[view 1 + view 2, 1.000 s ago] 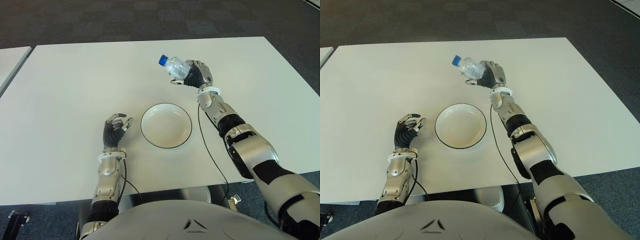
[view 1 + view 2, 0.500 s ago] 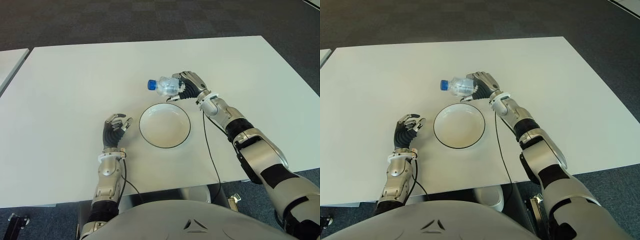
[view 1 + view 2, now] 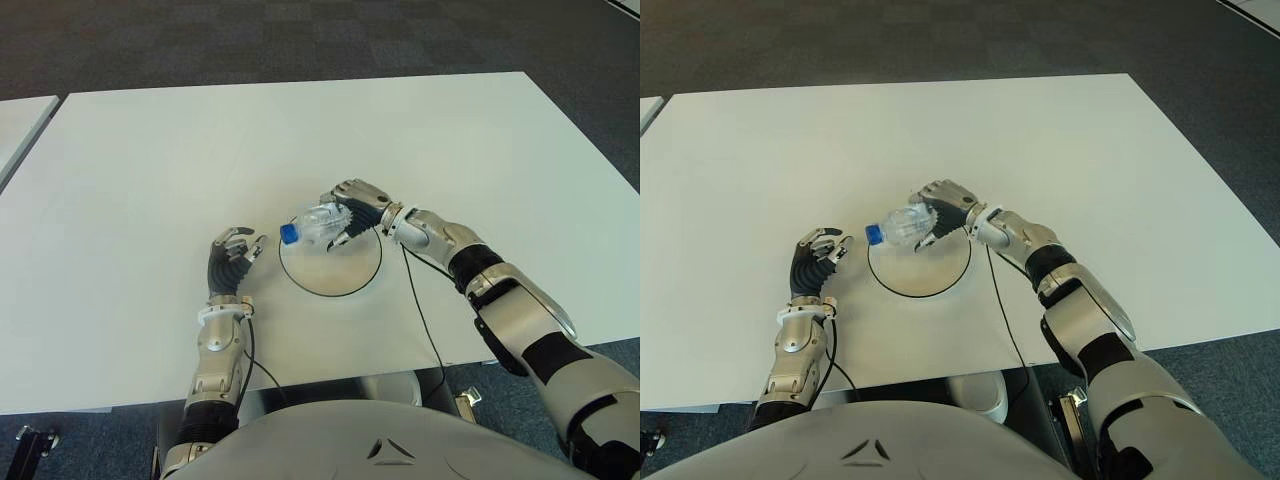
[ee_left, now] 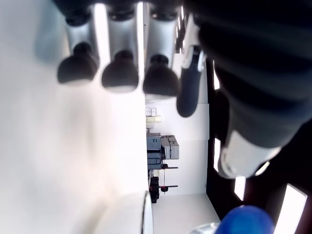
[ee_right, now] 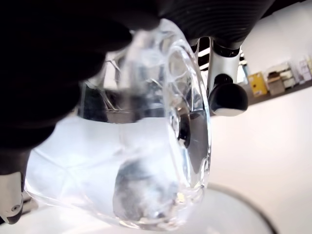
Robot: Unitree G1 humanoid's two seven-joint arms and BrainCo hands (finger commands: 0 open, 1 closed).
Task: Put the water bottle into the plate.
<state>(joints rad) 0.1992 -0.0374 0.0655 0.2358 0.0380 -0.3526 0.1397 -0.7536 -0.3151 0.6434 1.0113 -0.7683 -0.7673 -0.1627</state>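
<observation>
A white table (image 3: pixel 150 150) holds a round white plate (image 3: pixel 345 285) with a dark rim. The robot's right hand (image 3: pixel 358 205) grips a clear water bottle (image 3: pixel 318 225), holding it over the plate's far half, around twelve o'clock. The bottle lies nearly flat, its long axis running from the palm toward nine o'clock, its blue cap (image 3: pixel 287 234) over the plate's left rim. Whether it touches the plate cannot be told. The left hand (image 3: pixel 232 260) shows at nine o'clock of the plate, fingers loosely curled and holding nothing. The right wrist view adds the bottle's base close up, just above the plate's rim.
</observation>
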